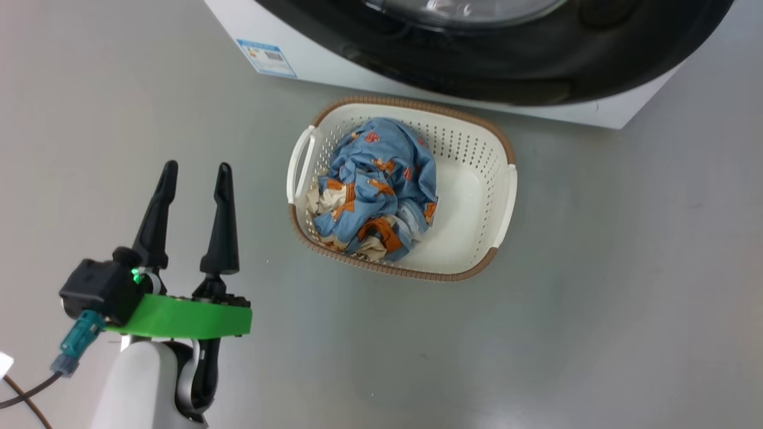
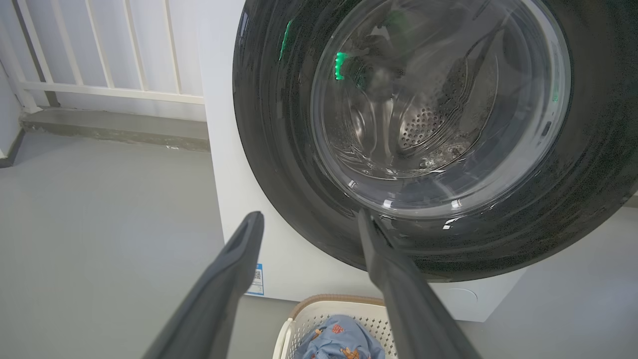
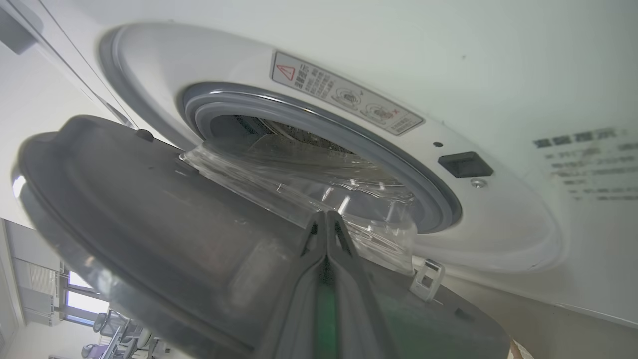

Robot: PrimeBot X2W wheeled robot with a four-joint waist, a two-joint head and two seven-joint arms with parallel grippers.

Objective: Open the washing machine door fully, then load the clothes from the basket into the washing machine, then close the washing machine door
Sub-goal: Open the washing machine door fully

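Head view: one washer (image 1: 322, 62) is cut off by the top edge, so only its white lower front and the lower arc of its one door (image 1: 536, 65) are seen. In the right wrist view the door is shown ajar. Its grey inner face is turned to the camera, and its glass bowl (image 3: 309, 174) is partly sunk in the opening, which is ringed by one gasket (image 3: 202, 107). How wide the door stands cannot be judged. The drum (image 2: 418, 129) is made out only through the glass in the left wrist view, dimmed by reflections.

One basket (image 1: 471, 152) is set on the grey floor (image 1: 626, 298) just before the washer, below the door. Two handles (image 1: 506, 205) are counted. The clothes (image 1: 375, 185) are heaped in its left half. Blue cloth with orange patches is bundled over a cream piece, and the number of garments cannot be told.

The two left fingers (image 1: 222, 220) are held spread and empty, left of the basket and apart from it. The two right fingers (image 3: 349, 284) are pressed together with nothing between them, their tips at the bowl's edge. Whether the bowl is touched cannot be told.

One blue sticker (image 1: 266, 58) is seen on the washer's lower front and one warning label (image 3: 346, 93) above the opening. The print on both is too small to be read.
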